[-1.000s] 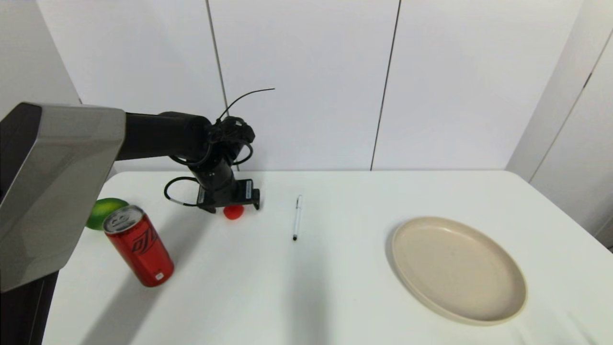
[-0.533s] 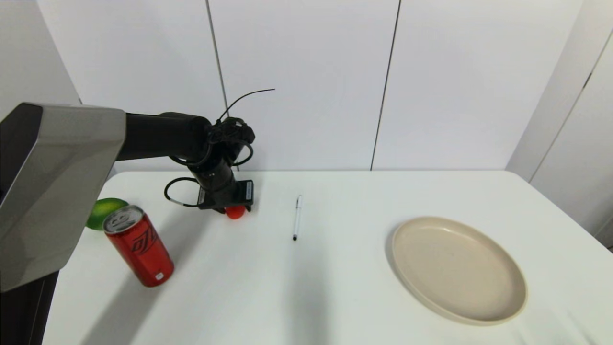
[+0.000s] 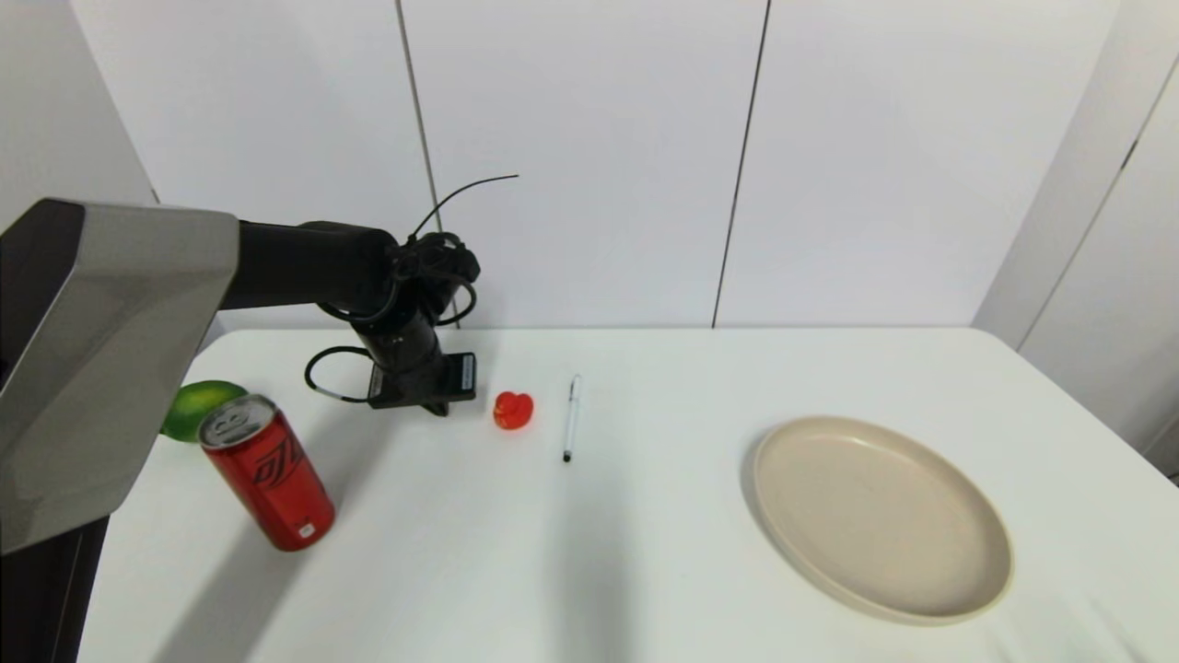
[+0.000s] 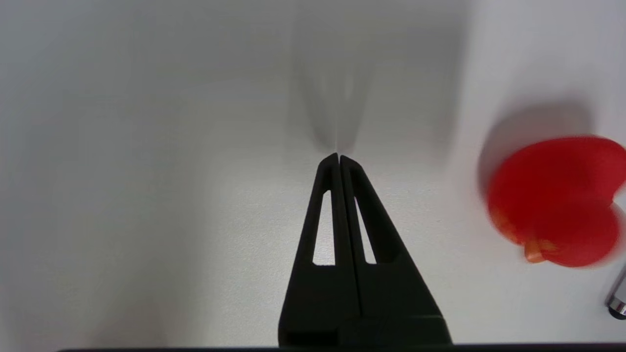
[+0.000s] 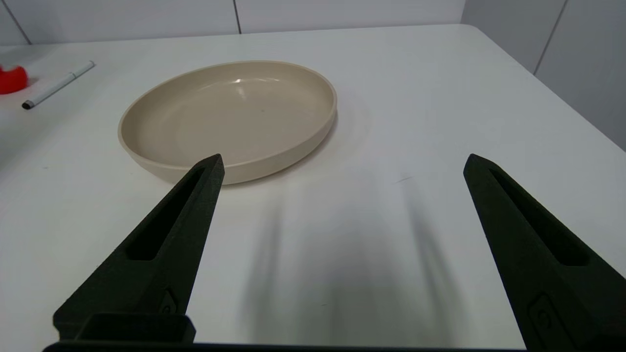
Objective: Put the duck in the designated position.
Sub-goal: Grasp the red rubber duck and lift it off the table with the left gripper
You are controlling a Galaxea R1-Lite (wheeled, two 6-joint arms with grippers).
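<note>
Duck (image 3: 513, 410) sits loose on the white table (image 3: 645, 552), off to the right of the left gripper (image 3: 442, 405), near it but clearly apart, nothing touching. The pen (image 3: 571, 417) lies just beyond the duck on its other side, so the duck is between gripper and pen. In the left wrist view the duck (image 4: 555, 200) is off to the side of the fingertips, not between them, with small orange bits showing at its lower edge; it's motion-blurred there.

Left gripper (image 4: 337, 157): fingers pressed together, empty, tips low over bare tabletop.

Duck orientation: in the head view it reads as two rounded lobes side by side, long axis roughly left-right across the table. Which end is the head can't be told.

Right gripper (image 5: 342, 164): fingers spread wide, holding nothing, hovering low over the table on the near side of the beige plate (image 5: 146, 151). Duck (image 5: 12, 78) and pen (image 5: 56, 85) visible far off in that view.

Red can (image 3: 267, 471) and a green fruit (image 3: 198, 408) sit at the table's left edge.
</note>
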